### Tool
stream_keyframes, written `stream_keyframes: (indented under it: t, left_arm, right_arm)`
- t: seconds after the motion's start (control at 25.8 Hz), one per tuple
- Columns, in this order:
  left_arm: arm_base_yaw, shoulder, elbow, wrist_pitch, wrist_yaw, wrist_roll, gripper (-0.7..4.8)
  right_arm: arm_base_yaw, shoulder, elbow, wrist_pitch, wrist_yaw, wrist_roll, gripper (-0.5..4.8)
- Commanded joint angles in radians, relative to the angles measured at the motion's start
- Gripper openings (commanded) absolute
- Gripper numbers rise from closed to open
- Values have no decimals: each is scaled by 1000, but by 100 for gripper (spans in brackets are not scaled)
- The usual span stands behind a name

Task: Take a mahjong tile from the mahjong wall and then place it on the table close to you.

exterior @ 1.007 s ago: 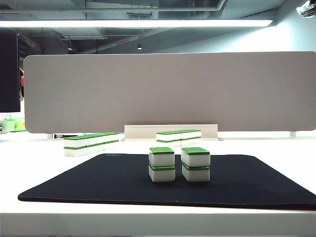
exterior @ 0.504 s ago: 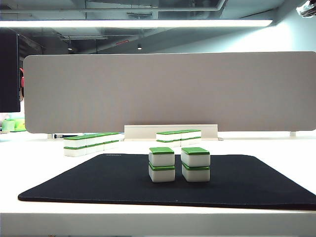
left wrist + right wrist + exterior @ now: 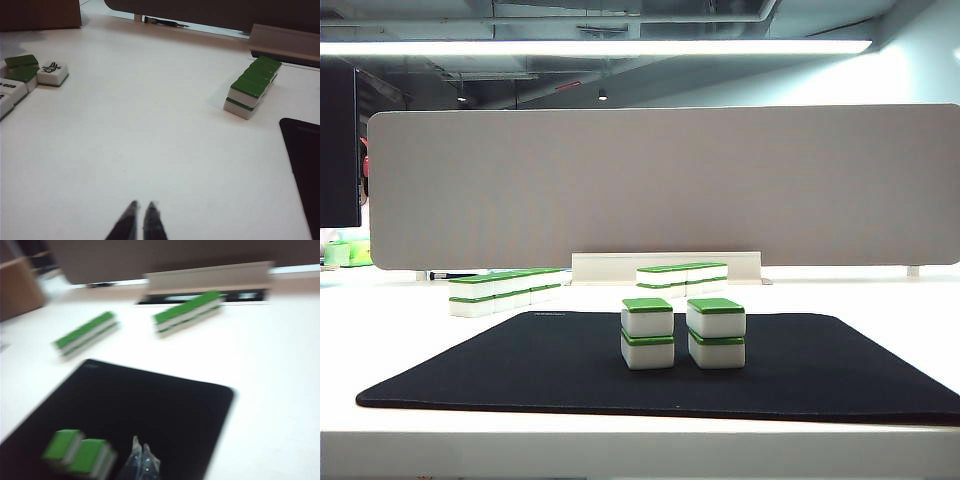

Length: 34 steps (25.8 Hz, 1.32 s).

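The mahjong wall (image 3: 505, 290) is a two-high row of white tiles with green tops on the white table (image 3: 400, 330), left of the black mat (image 3: 520, 370). It also shows in the left wrist view (image 3: 252, 87) and the right wrist view (image 3: 87, 334). My left gripper (image 3: 141, 204) is shut and empty, hovering low over bare table (image 3: 150, 125), well short of the wall. My right gripper (image 3: 143, 446) is shut and empty above the mat (image 3: 150, 400), beside two stacks of tiles (image 3: 80, 452). Neither gripper shows in the exterior view.
A shorter row of like tiles (image 3: 682, 278) lies behind the mat. Two two-high stacks (image 3: 648, 333) (image 3: 716, 332) stand on the mat's middle. Loose tiles (image 3: 30, 77) lie off to one side of the left gripper. A grey partition (image 3: 660, 185) and a low rail (image 3: 665, 262) close the back.
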Motion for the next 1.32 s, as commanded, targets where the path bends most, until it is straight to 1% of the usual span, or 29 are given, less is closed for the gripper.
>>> stream_keyframes:
  t: [0.04,0.12,0.27,0.58,0.93,1.12,1.32]
  left_arm:
    - [0,1,-5,-5,5,0,21]
    - [0,1,-5,-5,5,0,21]
    - [0,1,-5,-5,5,0,21]
    - [0,1,-5,-5,5,0,21]
    - [0,1,-5,-5,5,0,21]
    - [0,1,-5,-5,5,0,21]
    - [0,1,-5,-5,5,0,21]
  right_arm:
    - [0,-60,-63,67,134,-10,-1]
    - [0,-91,-100,85,200,-21,-1]
    - [-9,-193,-207,114,371,-25,-1]
    - [-14,-304,-315,114,487,-26,-1]
    - [-15,-473,-445,113,497,-43,-1]
    - [-15,-503,-478,112,497,-44,-1]
    - [-16,-511,-479,69,494,-74,-1]
